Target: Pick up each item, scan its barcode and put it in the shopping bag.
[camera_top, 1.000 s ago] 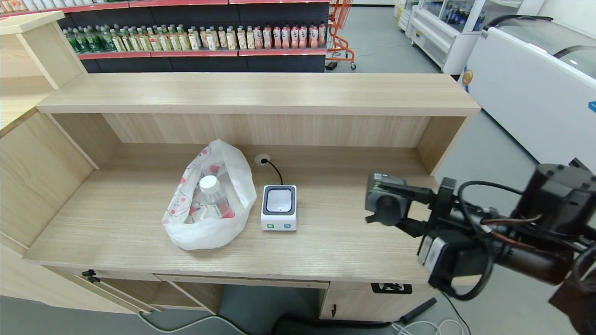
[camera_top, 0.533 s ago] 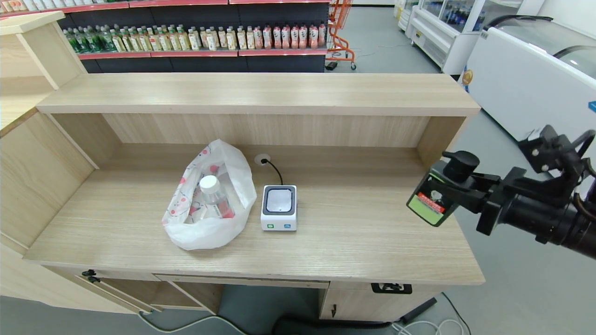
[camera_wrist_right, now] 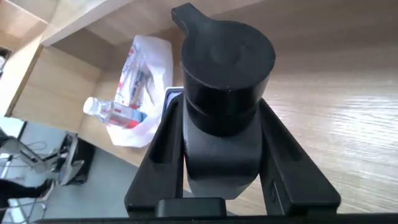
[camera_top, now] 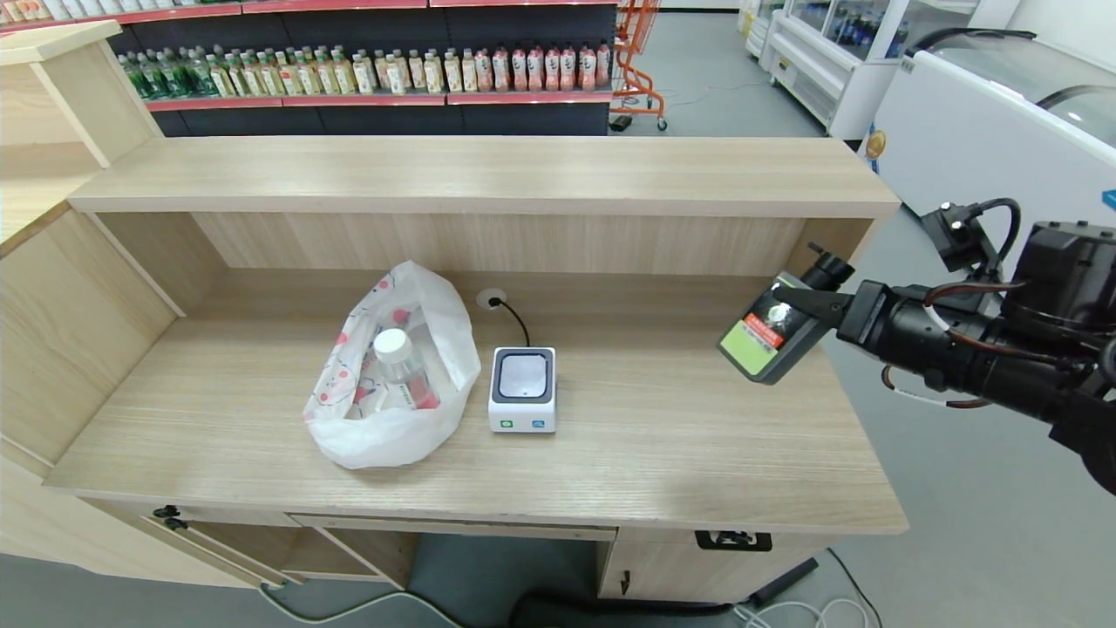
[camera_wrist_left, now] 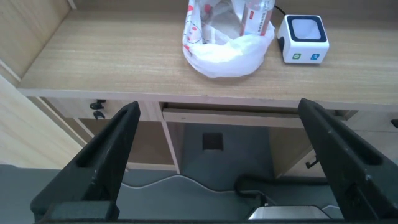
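R gripper (camera_top: 818,301) fingers clamp bottle (camera_top: 767,342) near cap, well right of scanner (camera_top: 522,388), label angled toward it, prob. for scanning. Bag (camera_top: 392,436) just left of scanner. L gripper (camera_wrist_left: 219,107) fingers wide, idle.

The right arm was extended in from the right side, forearm roughly level, wrist turned toward the centre. The right gripper (camera_top: 798,307) was clamped on a dark capped container (camera_top: 765,338), gripping it near the cap end and holding it tilted in the air. The left gripper (camera_wrist_left: 217,158) was held low, facing forward, its two fingers (camera_wrist_left: 106,162) spread wide apart.
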